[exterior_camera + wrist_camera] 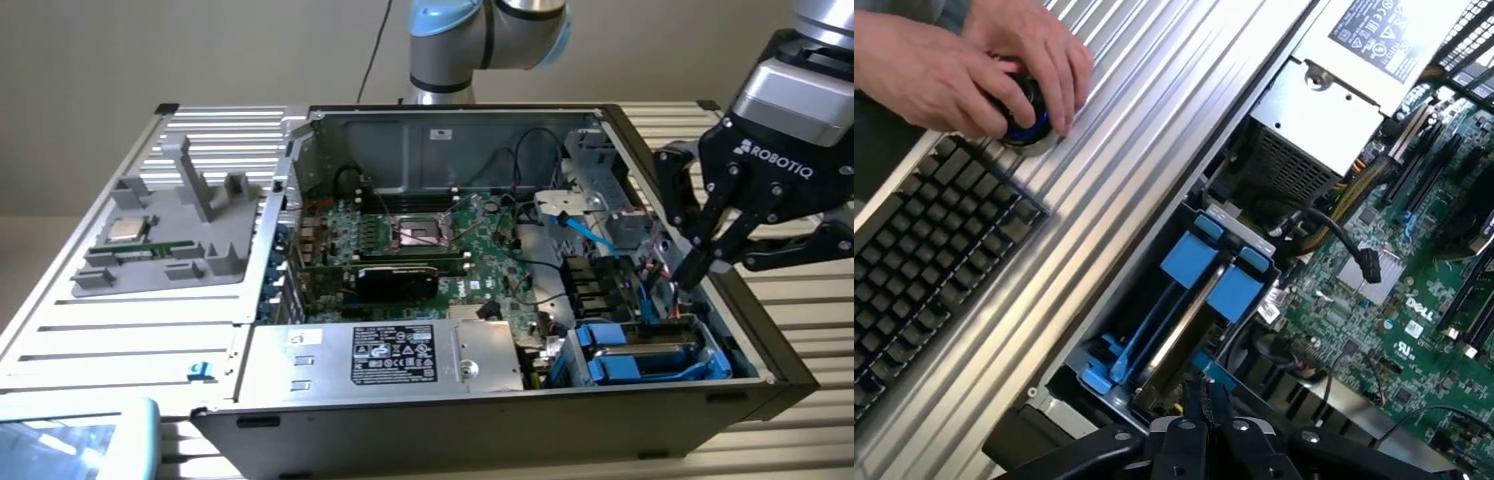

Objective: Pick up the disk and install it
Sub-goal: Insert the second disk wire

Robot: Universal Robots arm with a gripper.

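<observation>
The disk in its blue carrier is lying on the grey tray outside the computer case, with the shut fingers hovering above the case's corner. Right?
Not quite. The disk in its blue carrier sits inside the computer case, in the bay at the near corner on the exterior view's right, not on the grey tray. The exterior view shows this. The gripper, fingers shut, does hover above that corner.

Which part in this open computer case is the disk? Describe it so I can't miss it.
Start at the open computer case. In its corner below the gripper, beside the silver box with the black label, sits the disk. Its bright blue frame sets it apart.
</observation>
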